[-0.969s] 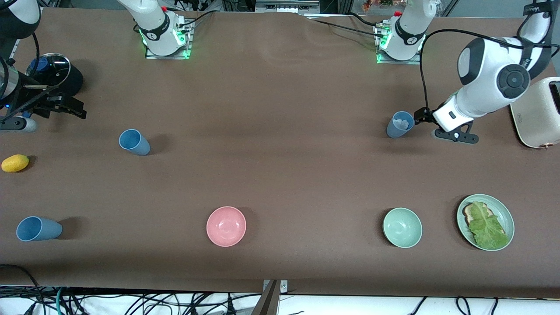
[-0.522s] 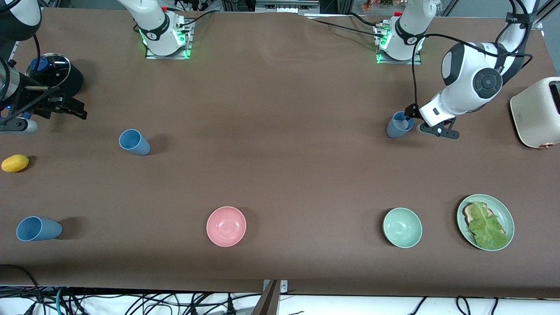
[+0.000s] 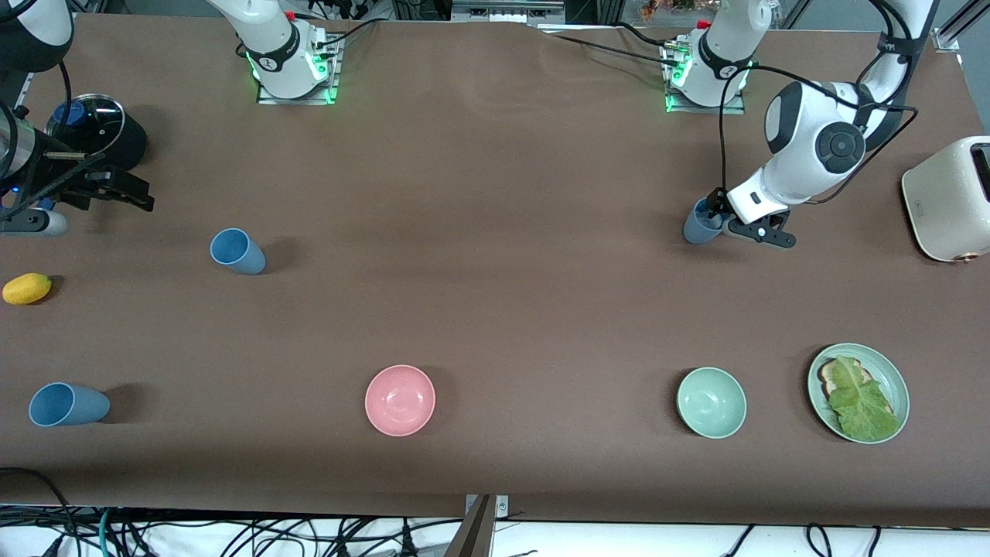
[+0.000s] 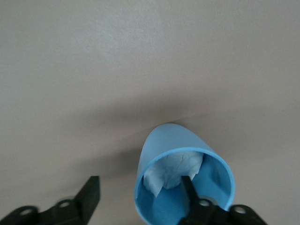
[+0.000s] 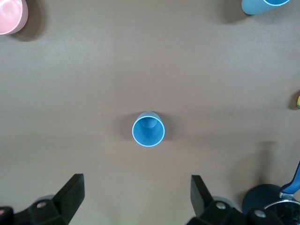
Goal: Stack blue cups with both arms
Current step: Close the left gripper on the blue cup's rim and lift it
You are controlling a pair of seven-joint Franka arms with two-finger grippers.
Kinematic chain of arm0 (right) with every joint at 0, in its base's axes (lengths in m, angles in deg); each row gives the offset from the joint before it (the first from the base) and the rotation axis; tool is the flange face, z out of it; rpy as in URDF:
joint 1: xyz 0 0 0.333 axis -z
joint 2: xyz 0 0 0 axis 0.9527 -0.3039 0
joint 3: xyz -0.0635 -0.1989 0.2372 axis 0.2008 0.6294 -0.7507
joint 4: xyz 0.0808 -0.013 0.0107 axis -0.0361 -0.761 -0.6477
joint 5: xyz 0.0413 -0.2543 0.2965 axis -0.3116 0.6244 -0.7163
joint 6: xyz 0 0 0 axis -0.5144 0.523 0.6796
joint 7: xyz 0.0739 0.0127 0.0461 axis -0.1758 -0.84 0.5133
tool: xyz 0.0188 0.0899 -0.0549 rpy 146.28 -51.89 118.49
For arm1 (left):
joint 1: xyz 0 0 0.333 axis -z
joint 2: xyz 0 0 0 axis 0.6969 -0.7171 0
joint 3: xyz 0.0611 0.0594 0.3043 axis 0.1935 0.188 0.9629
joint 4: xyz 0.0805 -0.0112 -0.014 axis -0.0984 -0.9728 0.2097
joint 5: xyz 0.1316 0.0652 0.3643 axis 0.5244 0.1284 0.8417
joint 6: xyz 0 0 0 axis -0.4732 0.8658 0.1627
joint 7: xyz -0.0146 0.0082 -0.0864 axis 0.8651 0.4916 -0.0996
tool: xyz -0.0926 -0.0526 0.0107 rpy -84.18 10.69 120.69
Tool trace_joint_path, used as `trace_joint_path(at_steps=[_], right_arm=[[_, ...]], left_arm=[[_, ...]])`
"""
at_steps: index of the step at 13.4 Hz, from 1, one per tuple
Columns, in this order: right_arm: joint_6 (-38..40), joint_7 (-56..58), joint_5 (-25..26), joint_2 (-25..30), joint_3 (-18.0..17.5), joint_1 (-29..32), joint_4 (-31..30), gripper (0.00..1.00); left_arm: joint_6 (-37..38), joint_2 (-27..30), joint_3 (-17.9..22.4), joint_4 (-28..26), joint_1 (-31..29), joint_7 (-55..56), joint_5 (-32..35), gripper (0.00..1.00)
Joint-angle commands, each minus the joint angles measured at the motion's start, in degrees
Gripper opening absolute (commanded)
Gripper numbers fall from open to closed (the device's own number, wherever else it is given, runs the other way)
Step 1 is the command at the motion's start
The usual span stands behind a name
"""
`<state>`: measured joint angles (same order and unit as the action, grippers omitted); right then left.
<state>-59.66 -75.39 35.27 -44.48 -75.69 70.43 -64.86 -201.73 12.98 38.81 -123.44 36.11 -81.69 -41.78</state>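
Observation:
Three blue cups stand on the brown table. One is near the left arm's base and holds crumpled white paper. My left gripper is open at this cup: one finger is inside it and the other outside, with the rim's wall between them. A second cup stands toward the right arm's end, and a third is nearer the front camera. My right gripper is open, empty and up in the air, over the table by the second cup; it waits.
A pink bowl, a pale green bowl and a green plate with toast and lettuce sit near the front camera. A cream toaster is at the left arm's end. A lemon and a lidded black pot are at the right arm's end.
My left arm has swung toward the paper-filled cup and come down, so one finger is now inside it. The right arm has not moved.

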Motion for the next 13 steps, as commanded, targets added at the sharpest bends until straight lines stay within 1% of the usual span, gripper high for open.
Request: trace_joint_path(at_steps=[1,2,4,8,9,10,11,13], right_arm=[[0.16,0.02,-0.76,0.49,-0.32,0.38,-0.22,1.0],[0.16,0.02,-0.76,0.49,-0.32,0.38,-0.22,1.0],[0.16,0.02,-0.76,0.49,-0.23,0.38,-0.22,1.0],[0.16,0.02,-0.85,0.49,-0.23,0.38,-0.22,1.0],[0.16,0.02,-0.85,0.49,-0.32,0.38,-0.22,1.0],[0.16,0.02,-0.85,0.49,-0.23,0.38,-0.22,1.0],[0.16,0.02,-0.85,0.49,-0.32,0.38,-0.22,1.0],[0.16,0.02,-0.85,0.41,-0.32,0.38,-0.22,1.0]], left_arm=[[-1.49,-1.89,-0.27,-0.11,-0.45,-1.86,-1.26,0.15],[-1.23,-1.89,-0.27,0.15,-0.71,-2.47,-1.26,0.0],[-1.05,-1.81,-0.27,0.5,-0.8,-2.84,-1.26,0.0],[-0.87,-1.81,-0.27,3.66,-0.89,-0.91,-1.35,0.0],[-0.61,-1.81,-0.44,5.84,-0.2,0.67,-1.87,0.0],[2.0,-1.98,-1.4,8.91,0.85,2.69,-2.49,0.0],[6.03,-3.37,-3.06,13.03,2.26,7.67,-3.28,0.0],[11.67,-8.98,-5.97,22.6,6.29,23.72,-3.28,0.0]])
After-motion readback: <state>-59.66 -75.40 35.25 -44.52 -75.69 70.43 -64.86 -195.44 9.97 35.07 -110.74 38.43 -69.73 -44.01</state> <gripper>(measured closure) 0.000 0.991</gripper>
